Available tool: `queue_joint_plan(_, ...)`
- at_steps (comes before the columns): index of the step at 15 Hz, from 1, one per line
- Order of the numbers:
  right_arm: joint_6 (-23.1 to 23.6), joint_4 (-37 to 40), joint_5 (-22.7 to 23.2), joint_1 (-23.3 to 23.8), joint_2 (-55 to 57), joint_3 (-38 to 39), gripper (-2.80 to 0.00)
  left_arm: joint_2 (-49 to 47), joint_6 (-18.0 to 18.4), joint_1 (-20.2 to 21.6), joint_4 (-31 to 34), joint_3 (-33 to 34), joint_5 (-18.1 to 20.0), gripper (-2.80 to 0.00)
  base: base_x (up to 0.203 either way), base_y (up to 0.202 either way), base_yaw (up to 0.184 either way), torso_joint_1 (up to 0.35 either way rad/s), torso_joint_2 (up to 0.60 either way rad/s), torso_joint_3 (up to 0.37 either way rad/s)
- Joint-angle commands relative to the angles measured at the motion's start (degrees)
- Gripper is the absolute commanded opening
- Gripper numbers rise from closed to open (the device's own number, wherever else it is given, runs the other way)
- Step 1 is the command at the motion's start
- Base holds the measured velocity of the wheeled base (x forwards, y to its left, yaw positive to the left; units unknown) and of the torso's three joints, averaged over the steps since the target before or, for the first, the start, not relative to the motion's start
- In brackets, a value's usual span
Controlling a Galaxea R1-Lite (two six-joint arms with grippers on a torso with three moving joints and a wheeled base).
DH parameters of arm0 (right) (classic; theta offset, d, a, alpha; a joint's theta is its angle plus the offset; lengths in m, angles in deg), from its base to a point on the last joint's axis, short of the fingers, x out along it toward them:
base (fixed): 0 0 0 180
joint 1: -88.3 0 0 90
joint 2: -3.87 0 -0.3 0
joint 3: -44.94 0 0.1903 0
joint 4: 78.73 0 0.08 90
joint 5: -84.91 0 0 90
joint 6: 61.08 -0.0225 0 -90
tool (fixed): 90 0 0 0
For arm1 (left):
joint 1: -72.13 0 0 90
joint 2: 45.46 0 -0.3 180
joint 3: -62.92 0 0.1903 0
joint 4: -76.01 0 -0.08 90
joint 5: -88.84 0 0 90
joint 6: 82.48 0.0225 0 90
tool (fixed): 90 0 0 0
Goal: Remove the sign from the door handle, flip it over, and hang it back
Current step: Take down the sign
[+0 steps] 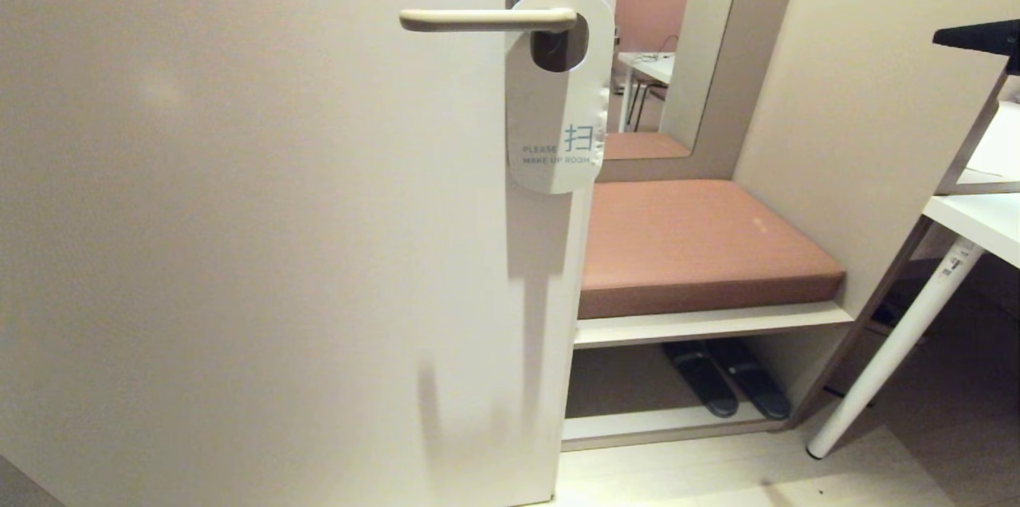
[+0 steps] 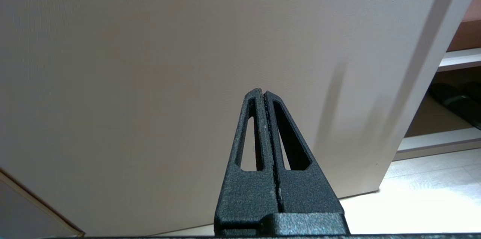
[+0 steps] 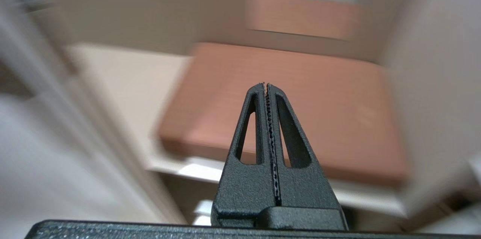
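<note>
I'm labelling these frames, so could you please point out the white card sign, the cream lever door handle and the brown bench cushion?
white card sign [image 1: 558,104], head view, lower face.
cream lever door handle [image 1: 470,20], head view, mid-lever.
brown bench cushion [image 1: 693,240], head view, top.

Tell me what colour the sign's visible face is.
White with pale blue lettering; the sign shows best in the head view, hanging on the door handle.

The sign [image 1: 558,104] shows its white face with pale blue lettering, on the cream-beige door handle [image 1: 488,19]. The bench cushion [image 1: 701,244] is terracotta brown; both slippers [image 1: 725,387] beneath are dark grey
</note>
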Motion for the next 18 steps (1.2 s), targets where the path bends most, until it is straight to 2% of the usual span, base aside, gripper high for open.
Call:
queue_joint_plan(1,2.34,0.06,12.01,-0.29,0.92,0.03,-2.8,-0.02,0.02,0.0,0.0,0.0,0.02,-2.8,0.0,0.0,0.0,0.0,0.0,0.0)
queue_joint_plan(4,4.57,0.07,26.79,-2.03,2.15,0.32,-2.8,-0.02,0.02,0.0,0.0,0.0,0.02,-2.8,0.0,0.0,0.0,0.0,0.0,0.0)
queue_joint_plan(8,4.72,0.07,36.79,-7.53,3.91,0.15,-2.8,-0.02,0.02,0.0,0.0,0.0,0.02,-2.8,0.0,0.0,0.0,0.0,0.0,0.0)
queue_joint_plan(12,5.17,0.07,38.68,-14.42,6.64,-1.19,-2.8,-0.02,0.02,0.0,0.0,0.0,0.02,-2.8,0.0,0.0,0.0,0.0,0.0,0.0)
queue_joint_plan(15,6.09,0.13,41.46,-16.41,11.06,-4.43,-2.8,-0.02,0.02,0.0,0.0,0.0,0.02,-2.8,0.0,0.0,0.0,0.0,0.0,0.0)
queue_joint_plan(18,6.2,0.15,42.26,-18.5,14.85,-6.4,-2.8,-0.02,0.02,0.0,0.0,0.0,0.02,-2.8,0.0,0.0,0.0,0.0,0.0,0.0)
